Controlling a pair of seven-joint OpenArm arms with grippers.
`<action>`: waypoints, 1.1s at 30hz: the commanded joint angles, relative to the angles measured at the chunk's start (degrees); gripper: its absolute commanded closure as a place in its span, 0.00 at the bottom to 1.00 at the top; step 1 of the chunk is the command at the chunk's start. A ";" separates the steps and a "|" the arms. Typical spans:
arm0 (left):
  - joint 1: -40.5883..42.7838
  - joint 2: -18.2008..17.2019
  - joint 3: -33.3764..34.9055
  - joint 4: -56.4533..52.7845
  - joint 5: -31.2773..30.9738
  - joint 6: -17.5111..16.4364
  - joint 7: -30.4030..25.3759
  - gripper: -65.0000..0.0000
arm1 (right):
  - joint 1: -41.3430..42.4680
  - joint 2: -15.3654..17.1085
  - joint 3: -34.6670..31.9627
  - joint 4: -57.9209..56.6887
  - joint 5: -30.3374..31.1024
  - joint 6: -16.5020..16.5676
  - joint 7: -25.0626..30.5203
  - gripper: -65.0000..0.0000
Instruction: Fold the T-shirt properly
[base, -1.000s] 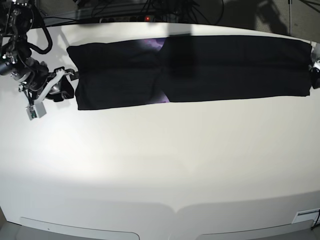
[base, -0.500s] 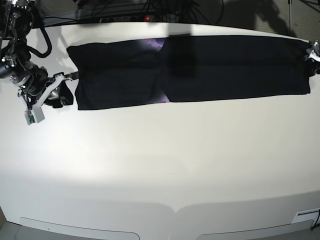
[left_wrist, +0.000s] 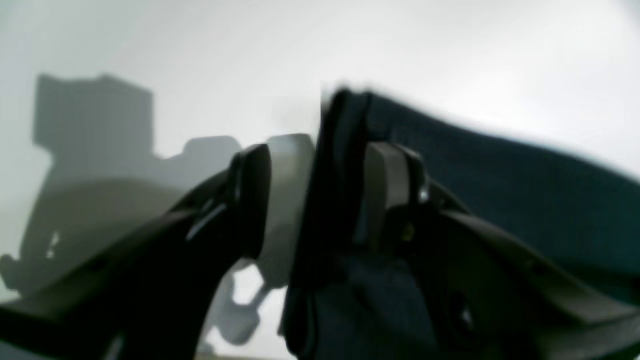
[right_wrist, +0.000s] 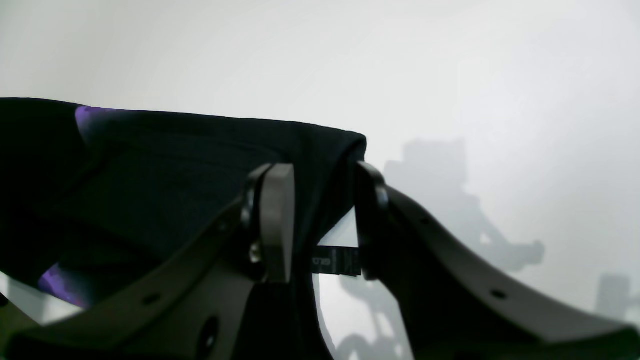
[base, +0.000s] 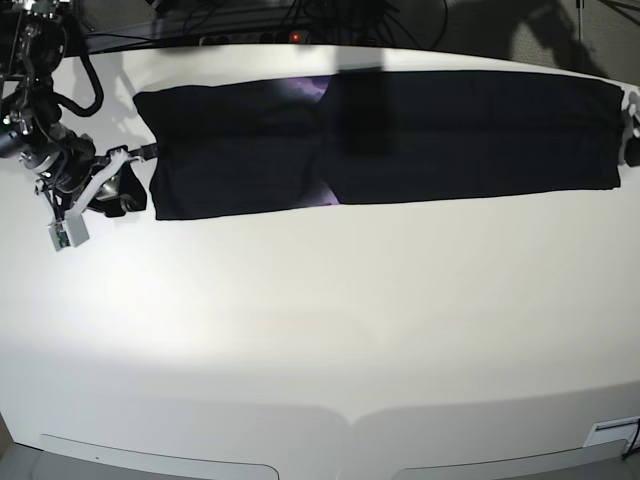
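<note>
The black T-shirt (base: 400, 135) lies folded into a long flat band across the far part of the white table, with purple print showing at the middle fold. My right gripper (base: 143, 175) is at the band's left end. In the right wrist view the right gripper (right_wrist: 322, 200) is part open around the cloth edge (right_wrist: 320, 150), with a small tag (right_wrist: 335, 260) hanging between the fingers. My left gripper (base: 628, 125) is at the band's right end. In the left wrist view the left gripper (left_wrist: 320, 165) is part open around the stacked cloth edge (left_wrist: 340, 150).
The white table (base: 320, 330) stretches wide towards the near edge. Cables and a power strip (base: 260, 38) lie beyond the far edge. The right arm's body (base: 40, 110) stands at the far left corner.
The right gripper has shifted slightly along the shirt's left end. The left gripper has moved a little at the right end. The shirt has not moved.
</note>
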 joint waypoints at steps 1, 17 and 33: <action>-0.11 -0.76 -0.46 0.70 -0.20 -0.54 -1.36 0.55 | 0.52 0.92 0.35 0.98 0.68 0.20 1.16 0.68; -0.28 1.84 1.07 -1.09 11.13 -0.54 -7.15 0.55 | 0.83 0.92 0.35 0.98 0.70 0.20 1.18 0.68; -2.93 -3.98 14.16 -8.00 11.45 -0.54 -3.48 0.55 | 0.83 0.94 0.35 0.98 0.68 0.20 0.68 0.68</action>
